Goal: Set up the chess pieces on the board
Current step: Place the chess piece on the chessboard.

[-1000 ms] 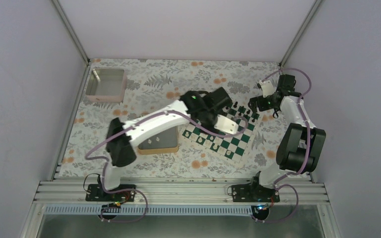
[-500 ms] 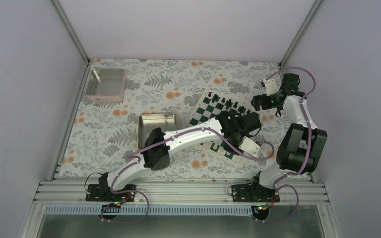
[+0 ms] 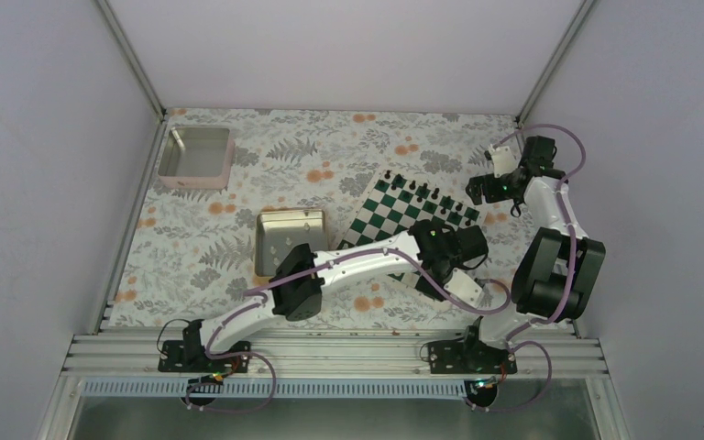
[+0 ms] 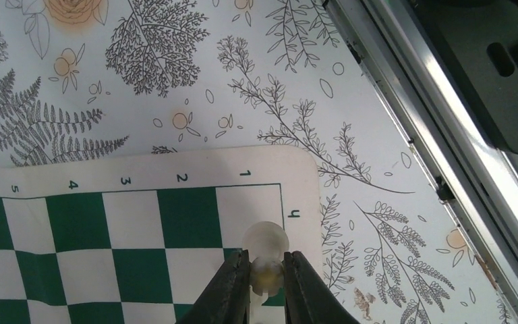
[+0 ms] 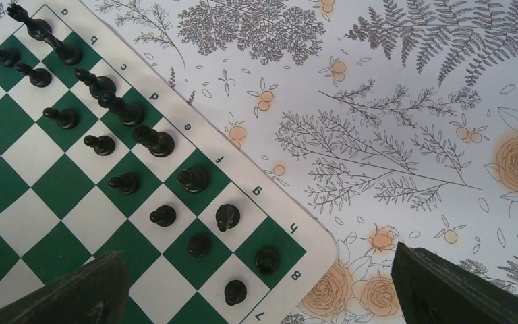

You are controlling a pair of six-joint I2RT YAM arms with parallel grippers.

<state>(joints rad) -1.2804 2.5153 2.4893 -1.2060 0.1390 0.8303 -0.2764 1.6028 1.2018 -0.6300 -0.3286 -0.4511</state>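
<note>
Stretched long and low across the worktop (image 3: 238, 197) with the left arm (image 3: 357, 261), from its base all the way to the near corner of the board (image 3: 403, 215). Pinched tight in the left gripper (image 4: 265, 270): one white piece (image 4: 265, 241), round base poking out past the fingertips, right by the corner marked 1 and h. Not resting on the board, but held above it. Over on the right arm (image 3: 550, 238): folded up tall, wrist tipped down at the far corner, right gripper (image 5: 263, 293) spread wide with nothing in it, hanging over the two rows of black pieces (image 5: 125, 111). Left of the board, a gold-rimmed tin (image 3: 291, 240).
</note>
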